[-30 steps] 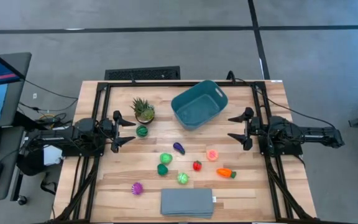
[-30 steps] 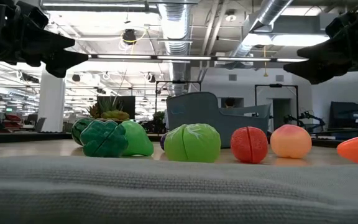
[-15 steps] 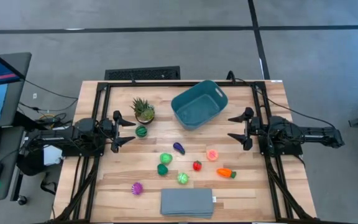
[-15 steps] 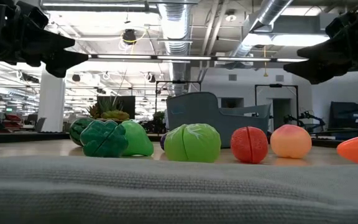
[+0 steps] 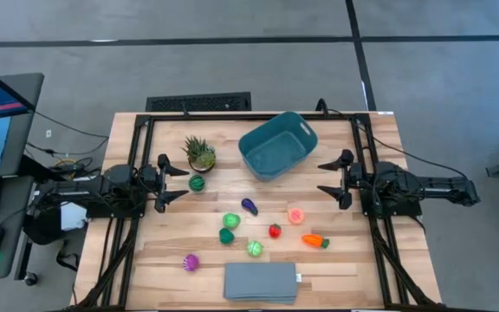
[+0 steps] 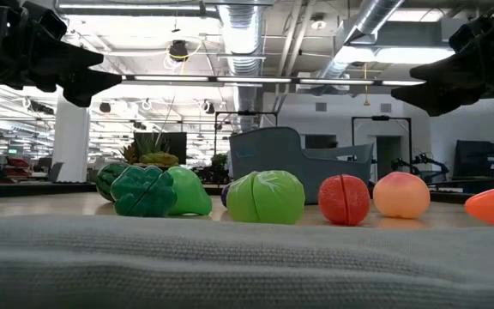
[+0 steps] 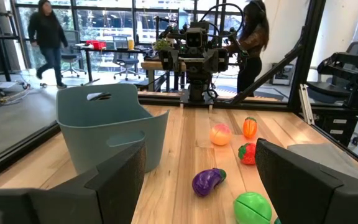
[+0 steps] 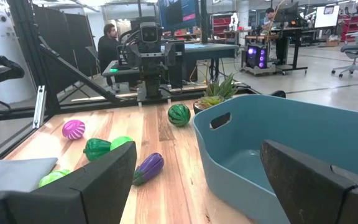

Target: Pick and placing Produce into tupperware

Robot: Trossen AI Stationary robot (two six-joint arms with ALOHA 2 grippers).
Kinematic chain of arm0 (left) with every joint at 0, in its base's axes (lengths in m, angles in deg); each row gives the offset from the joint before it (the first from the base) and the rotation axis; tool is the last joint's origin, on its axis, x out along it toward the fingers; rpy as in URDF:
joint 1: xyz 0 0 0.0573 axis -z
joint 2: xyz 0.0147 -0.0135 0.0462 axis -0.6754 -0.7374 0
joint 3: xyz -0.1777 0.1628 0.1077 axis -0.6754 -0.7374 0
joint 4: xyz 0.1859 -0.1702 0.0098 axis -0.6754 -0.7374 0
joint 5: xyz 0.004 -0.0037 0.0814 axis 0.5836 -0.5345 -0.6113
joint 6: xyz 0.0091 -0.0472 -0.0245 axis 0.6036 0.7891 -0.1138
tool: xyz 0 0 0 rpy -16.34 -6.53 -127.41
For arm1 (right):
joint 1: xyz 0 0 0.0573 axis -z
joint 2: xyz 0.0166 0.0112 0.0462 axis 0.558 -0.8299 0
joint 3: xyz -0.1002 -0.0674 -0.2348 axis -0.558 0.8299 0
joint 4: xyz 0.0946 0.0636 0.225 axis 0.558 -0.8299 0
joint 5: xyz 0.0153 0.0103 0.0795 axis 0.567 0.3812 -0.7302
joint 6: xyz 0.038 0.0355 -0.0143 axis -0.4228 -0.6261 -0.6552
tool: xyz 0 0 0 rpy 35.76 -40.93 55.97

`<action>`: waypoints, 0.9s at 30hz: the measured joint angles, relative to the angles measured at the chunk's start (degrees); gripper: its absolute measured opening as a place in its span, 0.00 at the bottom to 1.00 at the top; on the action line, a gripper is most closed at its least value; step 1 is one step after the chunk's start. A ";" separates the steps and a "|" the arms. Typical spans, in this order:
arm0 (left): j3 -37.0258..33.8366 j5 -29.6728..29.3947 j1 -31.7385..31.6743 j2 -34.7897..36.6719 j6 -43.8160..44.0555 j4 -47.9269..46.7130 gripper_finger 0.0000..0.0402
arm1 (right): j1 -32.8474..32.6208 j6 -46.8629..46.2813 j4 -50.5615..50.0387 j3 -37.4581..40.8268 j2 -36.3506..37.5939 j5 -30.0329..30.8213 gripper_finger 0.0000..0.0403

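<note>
High view: both arms sit parked at opposite table edges, left gripper (image 5: 165,181) and right gripper (image 5: 337,179) each with fingers spread wide and nothing held, likely a ready pose that leaves the middle free for reaching. Tupperware (image 5: 275,145) stands empty toward the far side, between the arms and nearer the right one, so either could drop into it. Produce lies loose on the wood: purple eggplant (image 5: 249,206), red piece (image 5: 275,230), pink peach (image 5: 295,216) and carrot (image 5: 314,241) nearer the right arm; striped green ball (image 5: 197,183) just beside the left gripper, by the potted plant (image 5: 200,152). Magenta ball (image 5: 191,262) sits apart near the grey slab (image 5: 261,282). No pick begun.
</note>
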 joint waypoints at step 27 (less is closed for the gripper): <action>-0.02 -5.51 0.51 0.04 34.73 14.50 0.72 | -0.07 -4.20 1.53 0.14 -0.02 0.04 0.91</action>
